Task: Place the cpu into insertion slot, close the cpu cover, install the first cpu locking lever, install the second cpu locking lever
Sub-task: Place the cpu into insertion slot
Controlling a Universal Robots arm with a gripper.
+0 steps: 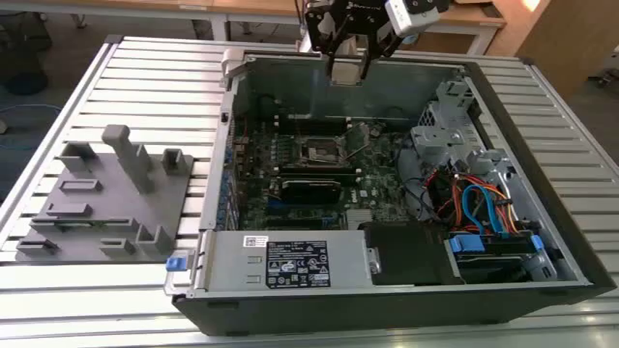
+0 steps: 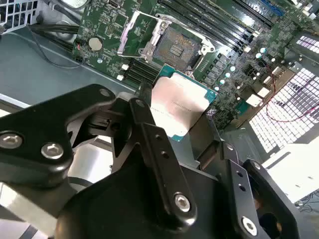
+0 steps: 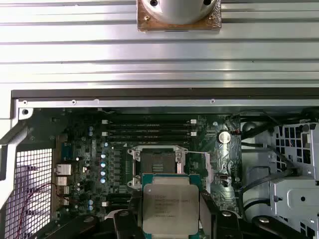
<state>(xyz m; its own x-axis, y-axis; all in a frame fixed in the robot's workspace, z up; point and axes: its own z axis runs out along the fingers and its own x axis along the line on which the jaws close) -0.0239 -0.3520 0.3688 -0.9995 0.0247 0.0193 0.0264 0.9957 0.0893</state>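
Status: small flat square cpu [image 2: 179, 104] with a silver-grey metal top and green edging is aloft, not yet seated. The black metal two-fingered hand [image 2: 177, 119] pinches it by two opposite edges, the fingers pressed in against the chip's sides, metal top facing both wrist cameras. In the exterior view the hand [image 1: 349, 69] hangs above the far wall of the open grey computer case [image 1: 541, 217], which lies on the slatted aluminium desk [image 1: 145, 80]. The insertion slot [image 3: 158, 163], a small square black socket with a dark centre and silvery rim on the green circuit board, sits well apart from the chip, next to the long black memory slots [image 3: 149, 132]. The cpu cover [image 2: 133, 35], a thin silvery square frame, looks swung up off the socket to one side, so the way in appears free. Judgement on doing this step well: keep the chip level, square its edges to the socket rim before it goes down, and check its corner orientation, which cannot be read here. Approach should be straight down, never sliding across the contact field, since bent contacts are the main hazard. The edge grip looks narrow, so a gentle pace seems wise.
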